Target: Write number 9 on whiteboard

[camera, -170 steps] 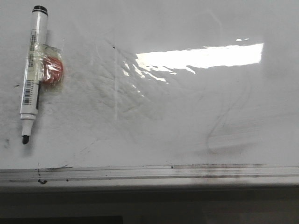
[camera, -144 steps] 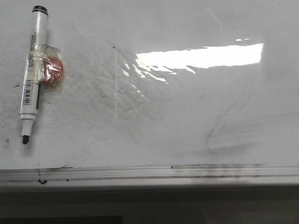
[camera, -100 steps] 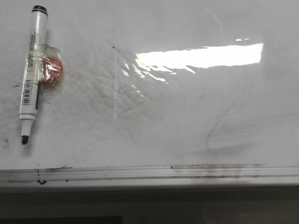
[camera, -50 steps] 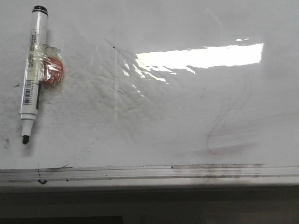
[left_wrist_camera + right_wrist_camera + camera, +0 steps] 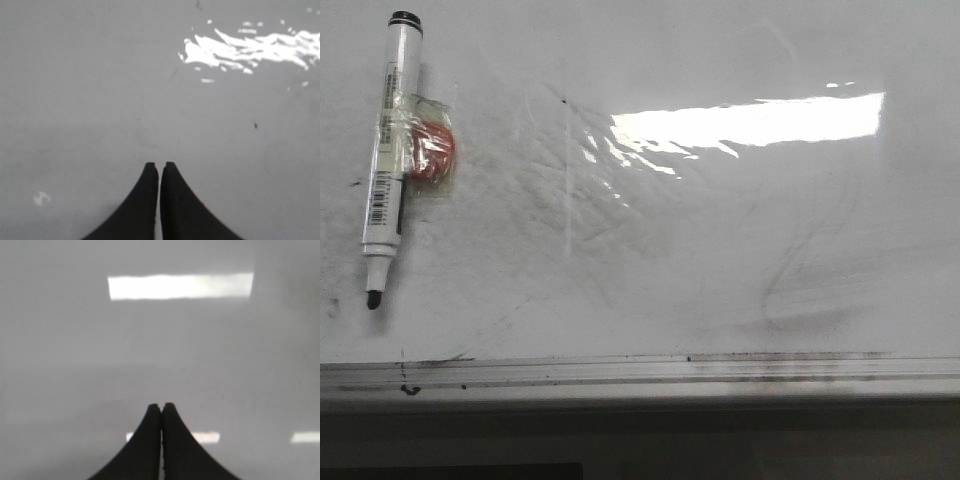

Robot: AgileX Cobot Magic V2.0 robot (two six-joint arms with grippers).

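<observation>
The whiteboard (image 5: 700, 260) fills the front view, glossy white with faint grey erased smears and a bright glare patch. No number 9 shows on it. A white marker (image 5: 388, 150) with a black cap end lies uncapped at the far left, tip toward the near rail, with a red piece (image 5: 430, 155) taped to its side. Neither gripper shows in the front view. My left gripper (image 5: 159, 164) is shut and empty above bare board. My right gripper (image 5: 161, 405) is shut and empty above bare board.
A grey metal rail (image 5: 640, 370) runs along the board's near edge, with dark ink specks at its left end. Below it lies a dark strip (image 5: 640, 440). Curved grey smudges (image 5: 800, 280) mark the right part of the board.
</observation>
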